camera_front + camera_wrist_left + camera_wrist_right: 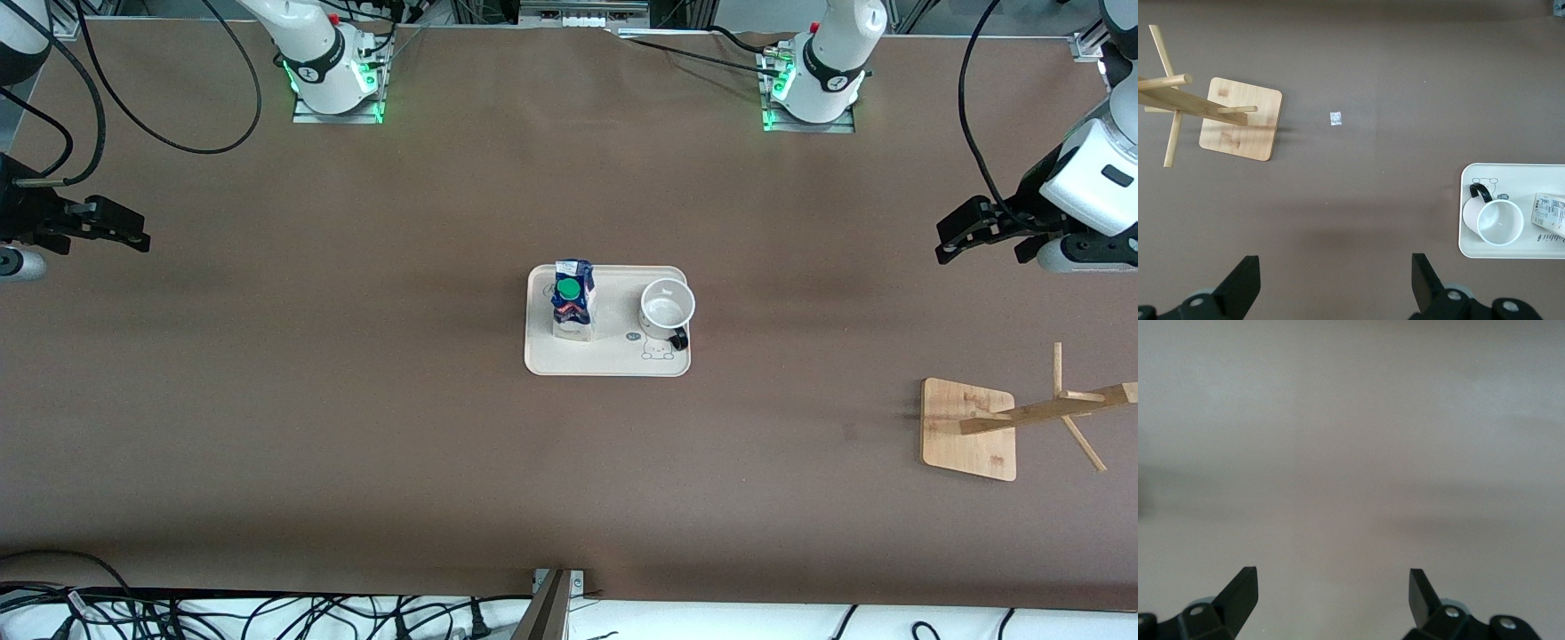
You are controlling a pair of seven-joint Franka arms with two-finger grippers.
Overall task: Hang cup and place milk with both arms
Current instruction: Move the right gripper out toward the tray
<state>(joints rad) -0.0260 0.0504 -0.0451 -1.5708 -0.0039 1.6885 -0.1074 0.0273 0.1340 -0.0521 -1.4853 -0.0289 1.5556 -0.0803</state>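
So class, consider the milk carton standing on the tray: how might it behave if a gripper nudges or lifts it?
The milk carton stands tall on a narrow base, so a high push would likely tip it. Its flat sides probably suit a two-finger grip, though thin card may dent. The tray looks smooth, so it might slide first.

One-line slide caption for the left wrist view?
Open left hand above bare table; white cup and milk carton on tray, wooden cup rack apart.

No text can be read with certainty. The milk (1549, 213) carries small print, and the tray (608, 360) a small printed drawing; both are illegible.
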